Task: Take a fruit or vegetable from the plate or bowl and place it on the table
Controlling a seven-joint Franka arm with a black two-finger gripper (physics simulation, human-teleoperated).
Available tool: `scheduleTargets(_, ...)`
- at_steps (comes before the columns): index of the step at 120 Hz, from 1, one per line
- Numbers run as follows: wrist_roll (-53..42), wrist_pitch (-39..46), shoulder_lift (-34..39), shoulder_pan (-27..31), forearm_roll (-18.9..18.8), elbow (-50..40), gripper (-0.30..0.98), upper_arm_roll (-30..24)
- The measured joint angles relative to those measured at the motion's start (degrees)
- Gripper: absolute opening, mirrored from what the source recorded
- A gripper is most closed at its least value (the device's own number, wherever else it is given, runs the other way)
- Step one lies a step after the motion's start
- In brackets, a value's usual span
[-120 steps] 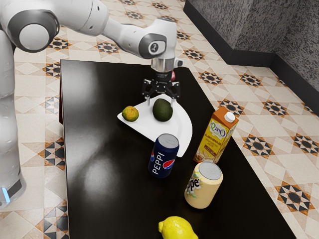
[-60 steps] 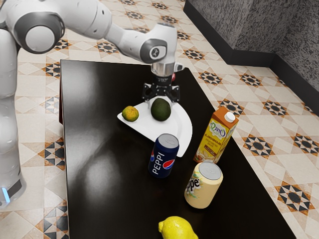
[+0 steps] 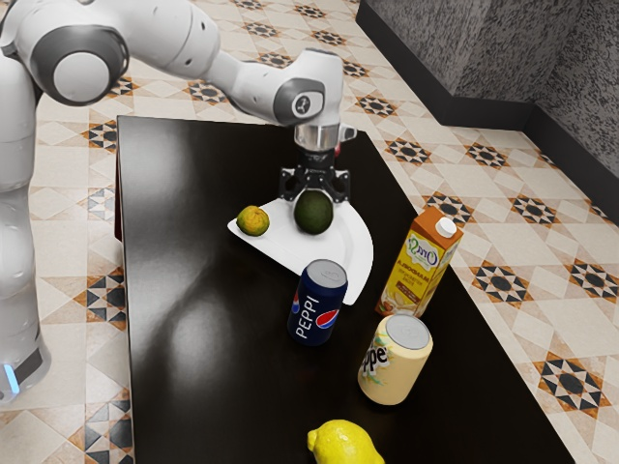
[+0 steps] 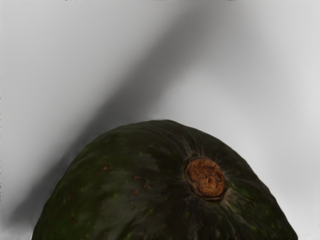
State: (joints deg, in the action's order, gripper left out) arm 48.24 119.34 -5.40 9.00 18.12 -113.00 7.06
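Apparently at grasping step, with gripper [image 3: 314, 188] low at the avocado [image 3: 313, 214] on the white plate [image 3: 348, 253], cannot tell whether wide, narrow or closed on it; next, likely, secure a firm two-sided hold, then lift clear and carry to the black table [image 3: 208, 290].

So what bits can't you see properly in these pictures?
- Exterior view: the end effector's lowest part, behind the avocado; its grip can't be judged.
- Exterior view: what the red thing is; the end effector's side covers most of it.
- Exterior view: the rest of the lemon, cut off by the lower edge.
- Wrist view: the rest of the avocado, cut off by the lower edge.
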Motion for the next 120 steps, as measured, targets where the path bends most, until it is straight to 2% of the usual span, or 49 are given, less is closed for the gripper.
scheduleTargets(7,0.15,0.01,1.35,-0.16,-0.09,0.02,0.49,-0.01)
scheduleTargets(23,0.74,-0.08,5.60,-1.27,-2.67,2.59,0.35,0.36)
scheduleTargets(35,0.96,-0.55,7.40,-2.13,-4.51,2.89,0.47,1.15)
scheduleTargets(40,0.91,-0.92,7.92,-1.25,-4.91,2.94,0.46,1.20)
scheduleTargets(48,0.76,-1.49,8.72,2.86,-5.33,2.98,0.47,1.23)
scheduleTargets(64,0.10,-2.34,9.05,16.95,-5.68,2.95,0.48,1.20)
scheduleTargets(73,-0.28,-2.62,8.94,20.48,-5.75,2.94,0.49,1.19)
scheduleTargets(79,-0.54,-2.76,8.90,20.33,-5.80,2.97,0.48,1.19)
scheduleTargets(85,-1.00,-2.84,8.85,19.00,-5.47,2.99,0.56,1.19)
scheduleTargets(101,-2.14,-2.99,9.33,15.10,-4.66,3.02,0.63,1.57)
scheduleTargets(120,-3.28,-3.03,9.92,16.12,-4.41,2.98,0.67,1.95)
